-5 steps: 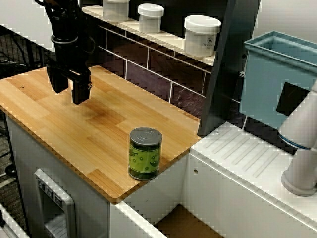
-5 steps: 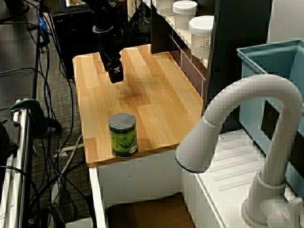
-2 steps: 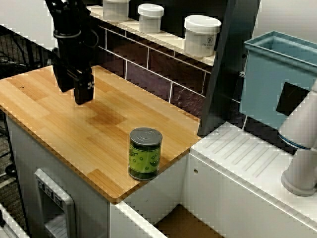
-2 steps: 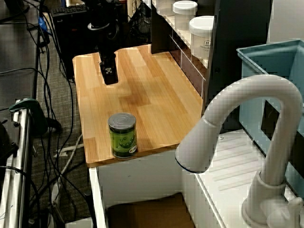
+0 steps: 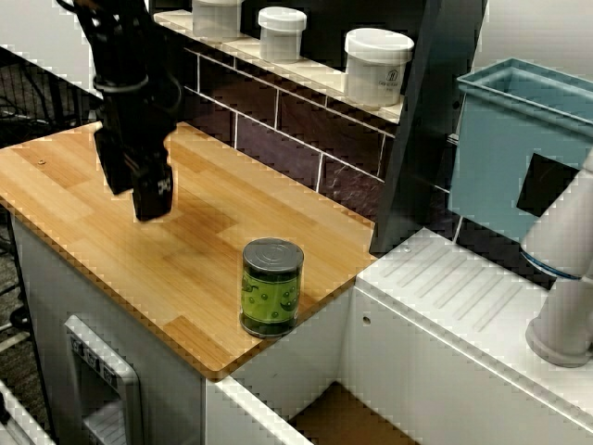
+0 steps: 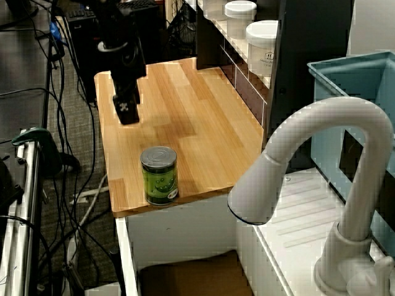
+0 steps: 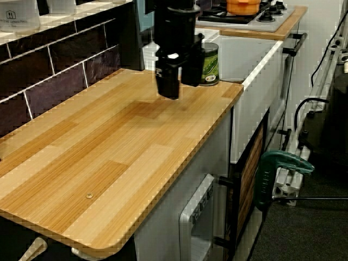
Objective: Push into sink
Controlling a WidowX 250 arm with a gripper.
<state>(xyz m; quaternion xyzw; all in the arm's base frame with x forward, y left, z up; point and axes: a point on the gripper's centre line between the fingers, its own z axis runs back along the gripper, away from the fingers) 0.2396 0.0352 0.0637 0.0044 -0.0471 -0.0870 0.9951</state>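
Well, pincer (image 5: 132, 190) (black) — wide open, empty

The green cylindrical can (image 5: 271, 287) with a ribbed silver lid stands upright at the wooden tabletop's (image 5: 120, 241) edge corner (the sink side). Just beyond that edge lies the recessed white-walled sink (image 5: 338, 417), its brownish floor partly visible.

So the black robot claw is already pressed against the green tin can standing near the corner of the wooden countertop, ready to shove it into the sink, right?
Not quite. The green tin can does stand near the corner of the wooden countertop, beside the sink, but the black robot claw is not touching it. The view from above the counter shows bare wood between them; the claw hangs well back from the can.
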